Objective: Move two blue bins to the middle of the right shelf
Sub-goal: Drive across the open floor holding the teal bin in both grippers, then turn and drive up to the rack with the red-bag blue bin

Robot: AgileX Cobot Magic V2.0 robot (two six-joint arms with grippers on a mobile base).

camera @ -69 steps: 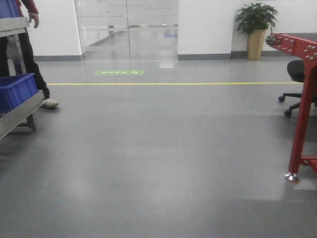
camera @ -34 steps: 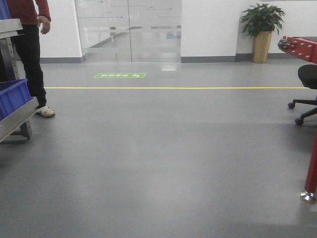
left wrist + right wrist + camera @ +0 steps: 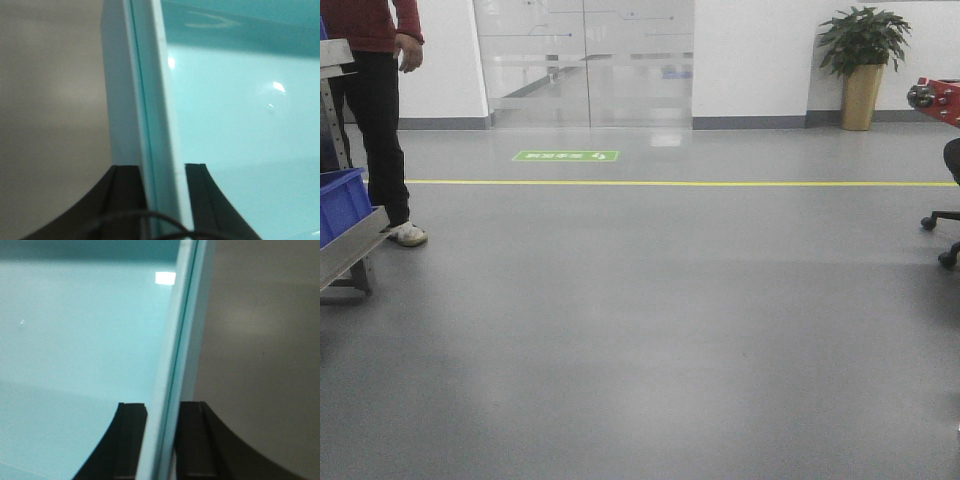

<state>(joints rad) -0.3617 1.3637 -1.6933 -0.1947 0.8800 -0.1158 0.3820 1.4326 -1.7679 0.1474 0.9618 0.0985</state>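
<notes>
In the left wrist view my left gripper (image 3: 161, 167) is shut on the left wall of a pale cyan bin (image 3: 225, 125), one black finger outside the wall and one inside. In the right wrist view my right gripper (image 3: 162, 405) is shut on the right wall of the pale cyan bin (image 3: 75, 340) in the same way. A thin dark line runs along each gripped rim; I cannot tell whether two bins sit nested. Grey floor shows beyond both walls. The bin and both grippers are outside the front view. The right shelf middle is out of view.
At the left edge a steel rack (image 3: 350, 250) carries a royal-blue bin (image 3: 342, 205), and a person (image 3: 375, 110) stands beside it. A red frame (image 3: 940, 100) and a chair base (image 3: 945, 235) are at the right edge. Glass doors (image 3: 585, 60), a potted plant (image 3: 863, 60) and a yellow floor line (image 3: 670, 183) lie ahead.
The front view has advanced: the yellow line sits lower, the rack has slid out to the left and the red frame almost out to the right. More of the person shows beside the rack.
</notes>
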